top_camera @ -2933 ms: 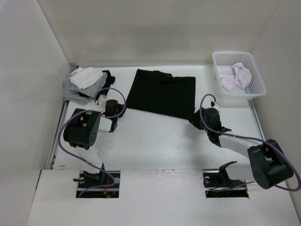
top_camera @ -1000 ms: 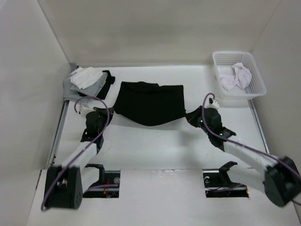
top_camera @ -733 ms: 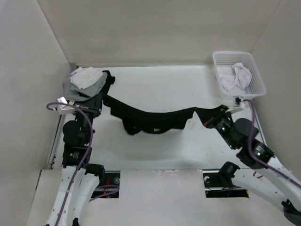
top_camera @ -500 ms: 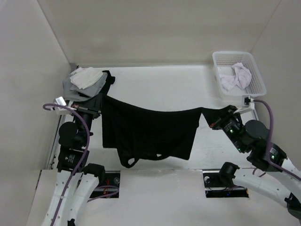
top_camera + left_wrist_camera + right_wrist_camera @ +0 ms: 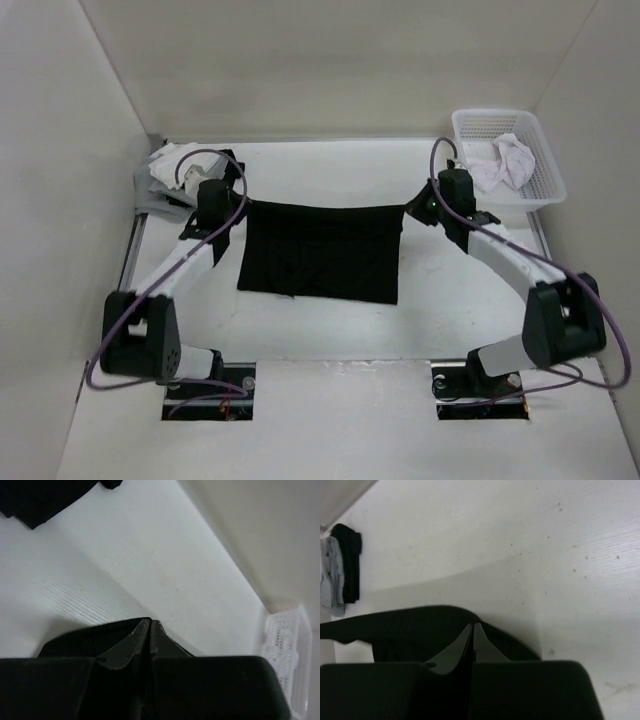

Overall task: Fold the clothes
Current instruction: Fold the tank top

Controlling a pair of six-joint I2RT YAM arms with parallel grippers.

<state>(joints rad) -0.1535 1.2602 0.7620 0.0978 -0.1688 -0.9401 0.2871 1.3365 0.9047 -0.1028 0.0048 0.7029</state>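
On the white table the clothes span both claws: left gripper and right gripper each pinch a far corner (jaws clamped tight), with the fabric trailing nearward from them.

Legible text, labels, brands, numbers, signs: none in any view.
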